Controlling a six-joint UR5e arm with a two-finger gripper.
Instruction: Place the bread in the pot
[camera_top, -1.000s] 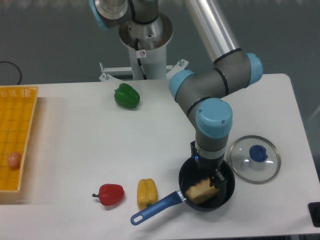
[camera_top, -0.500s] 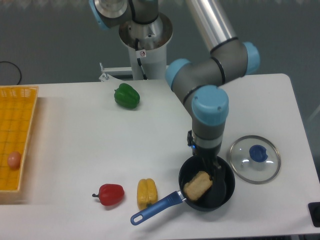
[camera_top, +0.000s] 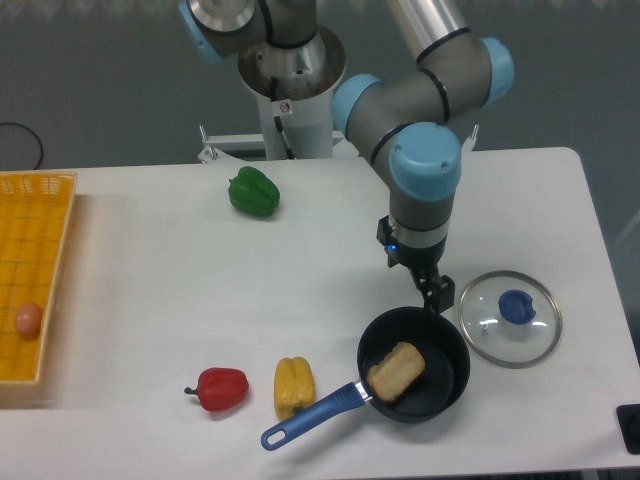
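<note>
The golden-tan bread lies flat inside the black pot, whose blue handle points toward the front left. My gripper hangs just above the pot's far rim, clear of the bread, with nothing in it. Its fingers point down and appear open, though the wrist hides part of them.
A glass lid with a blue knob lies right of the pot. A yellow pepper and a red pepper sit left of the handle. A green pepper is at the back. A yellow basket with an egg stands at the left edge.
The gripper released the bread, which settled flat in the pot, and then rose up and back out of the pot.
</note>
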